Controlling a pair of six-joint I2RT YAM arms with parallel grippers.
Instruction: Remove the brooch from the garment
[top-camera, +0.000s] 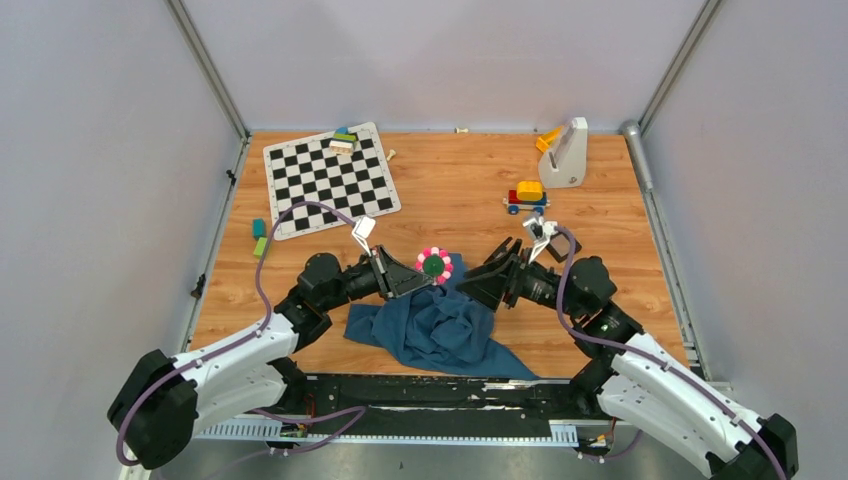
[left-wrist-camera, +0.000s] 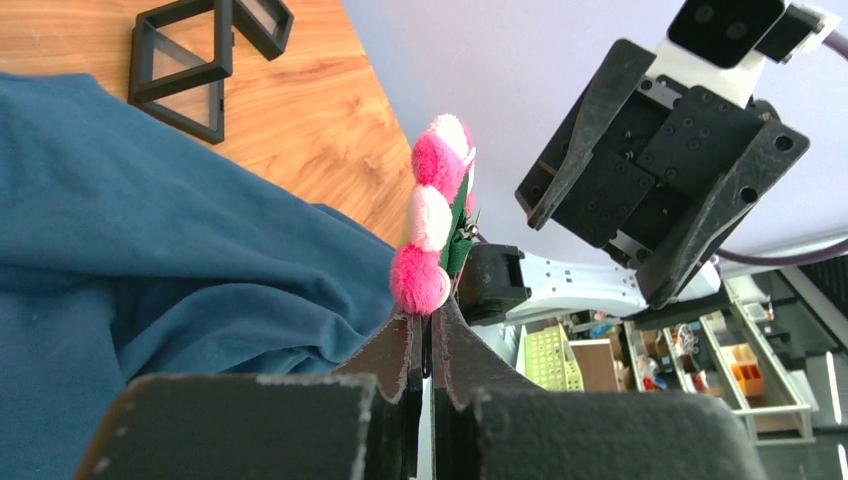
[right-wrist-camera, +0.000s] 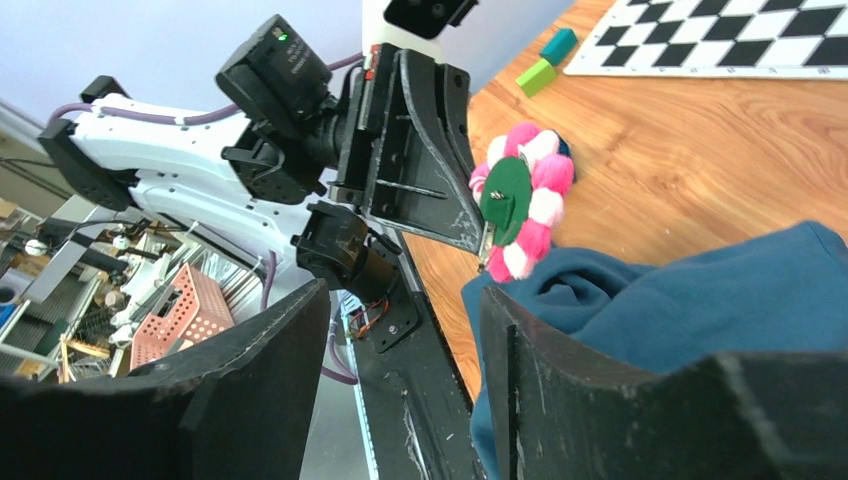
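Observation:
The brooch (top-camera: 434, 264), a ring of pink and white pompoms around a green centre, is held up by its lower edge in my left gripper (top-camera: 424, 276), which is shut on it. In the left wrist view the brooch (left-wrist-camera: 430, 220) stands edge-on above the closed fingertips of the left gripper (left-wrist-camera: 428, 318). The teal-blue garment (top-camera: 440, 325) lies crumpled beneath and beside it. The brooch (right-wrist-camera: 525, 200) is in the air well above the garment (right-wrist-camera: 700, 300); they do not touch. My right gripper (top-camera: 482, 276) faces the brooch, open, and the right gripper (right-wrist-camera: 405, 295) holds nothing.
A chessboard (top-camera: 330, 180) with small blocks lies at the back left. A toy car (top-camera: 527, 195) and a white stand (top-camera: 567, 152) are at the back right. Black square frames (left-wrist-camera: 200, 60) rest on the wood beyond the cloth. Green and teal blocks (top-camera: 259, 238) sit near the left edge.

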